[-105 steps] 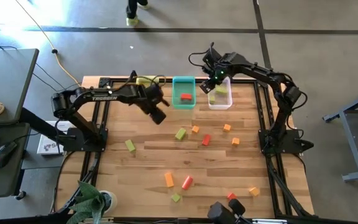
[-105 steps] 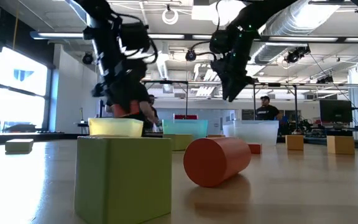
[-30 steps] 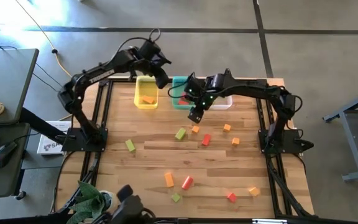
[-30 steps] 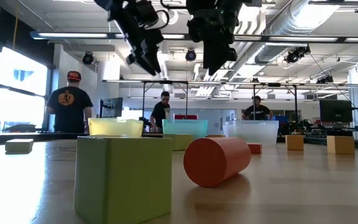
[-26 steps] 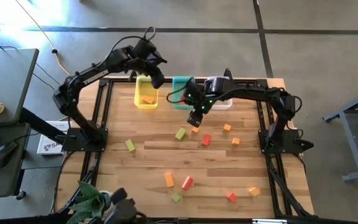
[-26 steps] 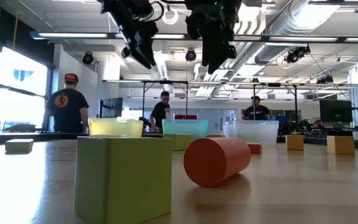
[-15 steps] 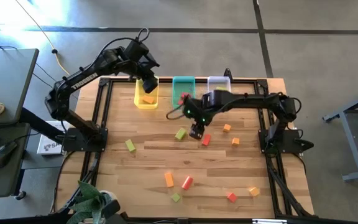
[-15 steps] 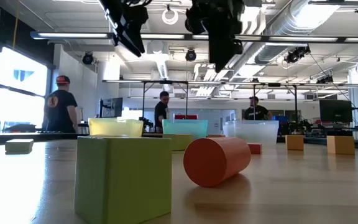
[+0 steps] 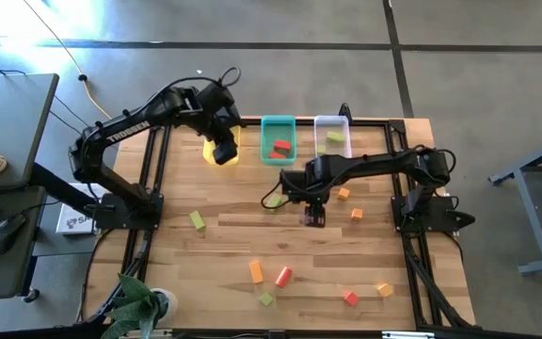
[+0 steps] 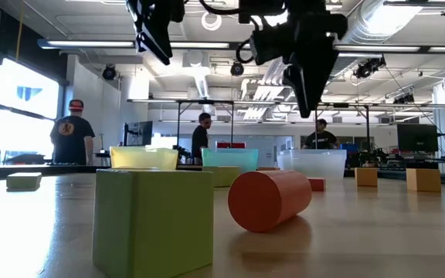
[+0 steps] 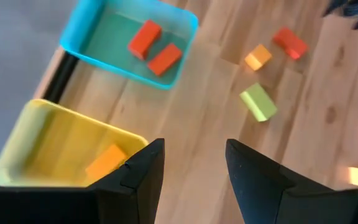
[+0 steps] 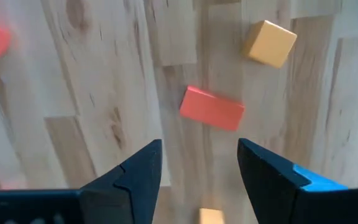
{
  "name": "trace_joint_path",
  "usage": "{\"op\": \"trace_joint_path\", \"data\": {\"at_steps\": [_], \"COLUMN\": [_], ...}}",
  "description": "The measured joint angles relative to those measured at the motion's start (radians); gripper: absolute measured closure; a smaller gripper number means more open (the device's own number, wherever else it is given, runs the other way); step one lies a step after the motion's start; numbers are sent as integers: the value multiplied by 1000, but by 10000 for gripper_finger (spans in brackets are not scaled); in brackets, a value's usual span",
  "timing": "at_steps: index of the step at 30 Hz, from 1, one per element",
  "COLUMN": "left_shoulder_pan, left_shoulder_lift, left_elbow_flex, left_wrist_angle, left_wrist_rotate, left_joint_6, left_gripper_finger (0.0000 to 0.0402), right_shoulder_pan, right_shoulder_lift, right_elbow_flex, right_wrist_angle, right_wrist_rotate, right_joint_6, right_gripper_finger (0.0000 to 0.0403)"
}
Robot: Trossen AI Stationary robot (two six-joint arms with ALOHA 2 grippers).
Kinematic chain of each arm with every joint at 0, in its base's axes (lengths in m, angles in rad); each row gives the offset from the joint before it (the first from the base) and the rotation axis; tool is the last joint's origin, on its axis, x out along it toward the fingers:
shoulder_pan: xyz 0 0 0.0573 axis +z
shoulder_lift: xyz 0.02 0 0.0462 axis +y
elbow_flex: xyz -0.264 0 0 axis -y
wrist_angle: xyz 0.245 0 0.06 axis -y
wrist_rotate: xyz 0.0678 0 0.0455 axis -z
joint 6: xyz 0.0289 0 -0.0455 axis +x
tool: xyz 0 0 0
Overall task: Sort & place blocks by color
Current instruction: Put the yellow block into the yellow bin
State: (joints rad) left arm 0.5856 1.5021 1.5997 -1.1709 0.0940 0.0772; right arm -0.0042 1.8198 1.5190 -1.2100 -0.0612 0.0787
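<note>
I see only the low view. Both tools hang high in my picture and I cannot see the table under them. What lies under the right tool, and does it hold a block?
Observer: It holds nothing. The right tool is open, and a red block lies on the table just ahead of its fingers.
Operator: And the left tool, is it carrying something?
Observer: No. The left tool is open and empty, over the edge of the yellow bin, where one orange block lies.
Operator: What is inside the teal bin?
Observer: Two red blocks lie side by side in the teal bin.
</note>
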Motion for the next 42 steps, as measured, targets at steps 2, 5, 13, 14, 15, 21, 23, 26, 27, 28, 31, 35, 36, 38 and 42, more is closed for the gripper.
{"op": "trace_joint_path", "data": {"at_steps": [2,5,13,14,15,21,23,26,27,28,31,35,36,38,42], "left_shoulder_pan": [-22,-52,-109,-112,-117,-139,-144,-144,-144,-144,-144,-144,-144,-144,-140], "left_shoulder_lift": [0,0,0,0,0,1,1,1,1,1,1,1,1,1,1], "left_elbow_flex": [0,0,-50,-65,-81,-156,-169,-178,-179,-179,-179,-179,-179,-179,-179], "left_wrist_angle": [0,0,-1,0,0,18,19,22,22,23,23,24,24,24,24], "left_wrist_rotate": [0,-6,-10,-12,-12,-16,-19,-19,-19,-19,-19,-20,-21,-27,-35], "left_joint_6": [-21,-54,-173,-190,-206,-235,-236,-249,-250,-250,-249,-228,-223,-216,-208], "left_gripper_finger": [243,243,243,243,243,243,243,243,243,243,243,243,243,243,243], "right_shoulder_pan": [-3,-9,-36,-43,-51,-101,-119,-145,-154,-162,-179,-180,-178,-171,-163], "right_shoulder_lift": [0,0,0,0,0,0,0,0,0,0,4,39,50,67,93], "right_elbow_flex": [-12,-28,-30,-30,-30,-30,-30,-30,-30,-30,-30,-30,-30,-30,-30], "right_wrist_angle": [14,62,205,212,214,235,240,248,248,248,252,267,268,270,279], "right_wrist_rotate": [8,27,31,31,32,33,34,52,54,53,42,25,23,24,23], "right_joint_6": [-53,-125,-263,-258,-241,-99,-59,8,27,47,103,131,131,131,161], "right_gripper_finger": [206,206,206,206,206,205,202,192,188,184,177,175,175,175,175]}}
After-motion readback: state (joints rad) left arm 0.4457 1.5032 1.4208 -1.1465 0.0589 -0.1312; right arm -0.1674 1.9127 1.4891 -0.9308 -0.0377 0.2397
